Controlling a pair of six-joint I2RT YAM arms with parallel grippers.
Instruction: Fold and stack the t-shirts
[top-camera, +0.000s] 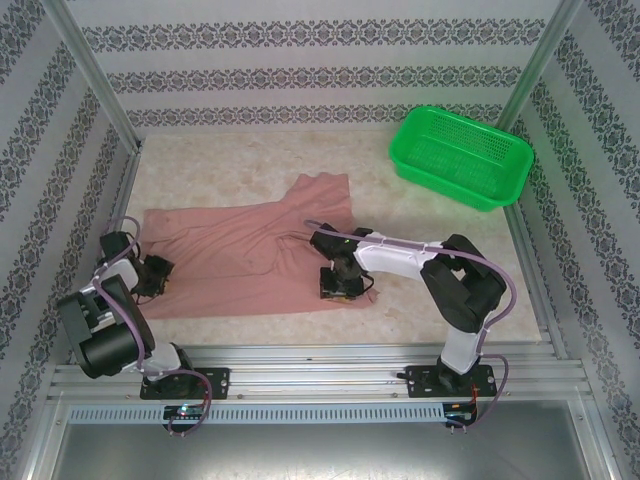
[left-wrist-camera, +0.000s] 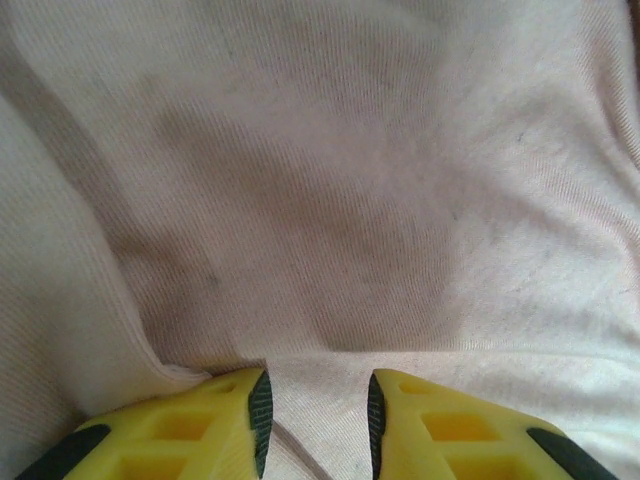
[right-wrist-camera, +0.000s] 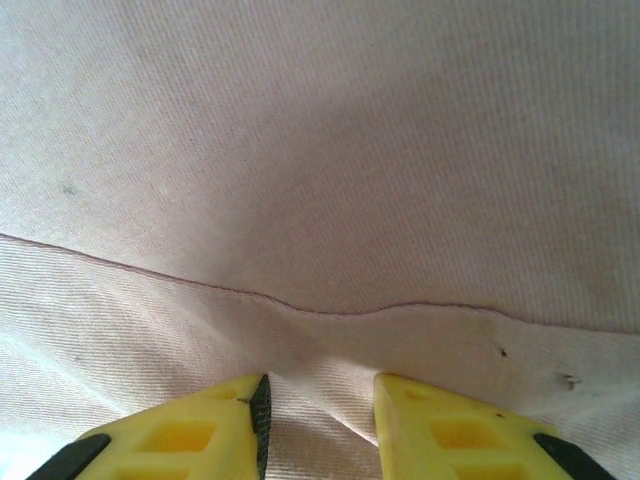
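The salmon-pink t-shirt (top-camera: 250, 250) lies spread across the table's middle, one sleeve pointing toward the back. My left gripper (top-camera: 155, 275) rests at the shirt's left edge. In the left wrist view its yellow fingers (left-wrist-camera: 230, 420) press down on the cloth (left-wrist-camera: 330, 200), and the left gripper (left-wrist-camera: 318, 385) stands partly open with flat fabric in the gap. My right gripper (top-camera: 338, 285) sits on the shirt's near right corner. The right gripper (right-wrist-camera: 320, 385) is also partly open, straddling a small ridge of cloth just short of a stitched hem (right-wrist-camera: 330, 308).
A green mesh basket (top-camera: 460, 157) stands at the back right corner. Metal posts and patterned walls close in the table on three sides. Bare tabletop (top-camera: 440, 260) lies right of the shirt, under the right arm.
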